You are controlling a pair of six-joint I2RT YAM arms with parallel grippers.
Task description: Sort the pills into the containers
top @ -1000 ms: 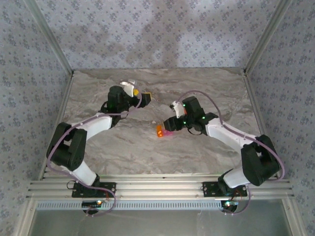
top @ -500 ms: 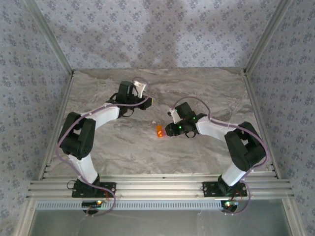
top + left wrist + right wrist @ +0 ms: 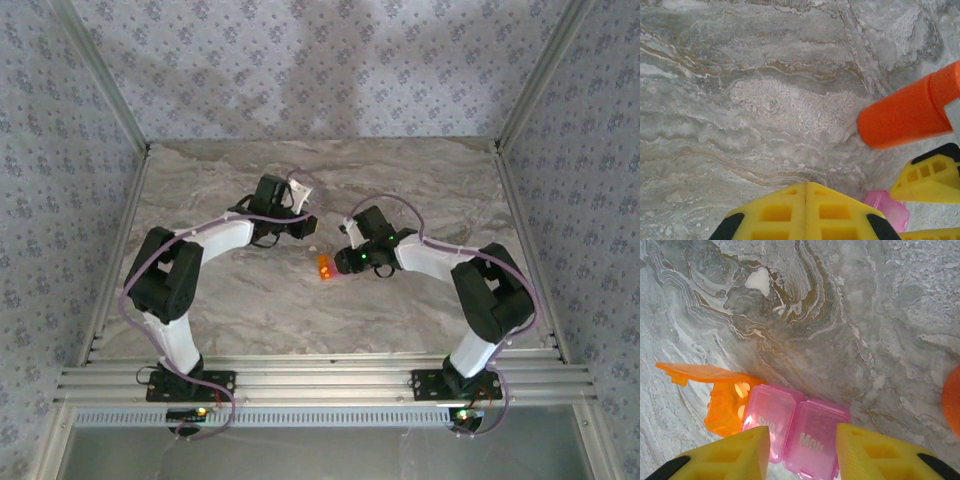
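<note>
Right wrist view showed the containers [image 3: 772, 420]: an orange box with its lid flipped open, joined to two pink compartments. They lay on the marble table [image 3: 850, 315], near its middle in the top external view [image 3: 325, 267]. The right gripper [image 3: 801, 434] had its yellow fingers [image 3: 730, 455] part open on either side of the pink end, not yet gripping it. An orange bottle [image 3: 910, 115] sat near that end. Close by, the left gripper [image 3: 805, 192] had its fingers pressed together, holding nothing.
</note>
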